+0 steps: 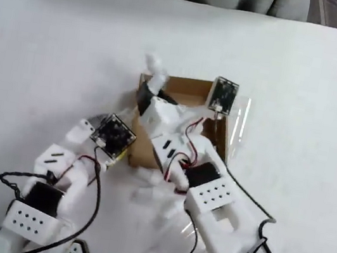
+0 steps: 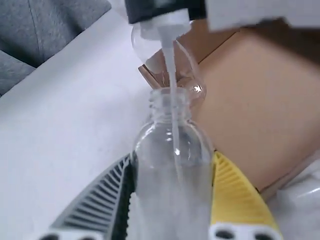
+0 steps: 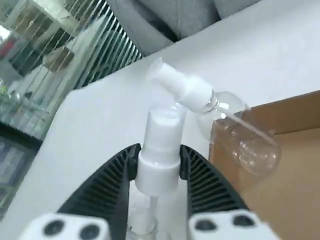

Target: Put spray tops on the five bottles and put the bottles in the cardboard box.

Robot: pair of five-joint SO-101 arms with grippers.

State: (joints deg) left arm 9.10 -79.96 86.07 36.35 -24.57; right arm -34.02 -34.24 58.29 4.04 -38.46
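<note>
Nearest the arm bases, a few pale, clear pieces (image 1: 148, 193) are lying on the white desk (image 1: 54, 38) between the two arms. They are too blurred to tell whether they are bottles or tops.

A little farther out, the left fingers (image 2: 107, 195), one grey and one yellow, are closing around the body of an open bottle (image 2: 167, 125). They are pressing it from both sides and holding it upright. This clear bottle is sitting just outside the near left corner of the cardboard box (image 2: 255, 110), and its threaded neck is bare.

Directly above it, the right fingers (image 3: 112, 175) are gripping a white spray top (image 3: 162, 125) by its collar, one black finger on each side. The spray top is hanging over the open bottle and is not sitting on the threads. Its dip tube (image 2: 170, 60) is running down through the neck and into the bottle. In the high view the right arm is reaching in from the near right, across the box, to this spot.

Farther still, a capped bottle (image 3: 235, 130) is leaning at the far left corner of the cardboard box. Its rounded clear body is resting against the rim, and its white top is poking out over the desk beyond.
</note>
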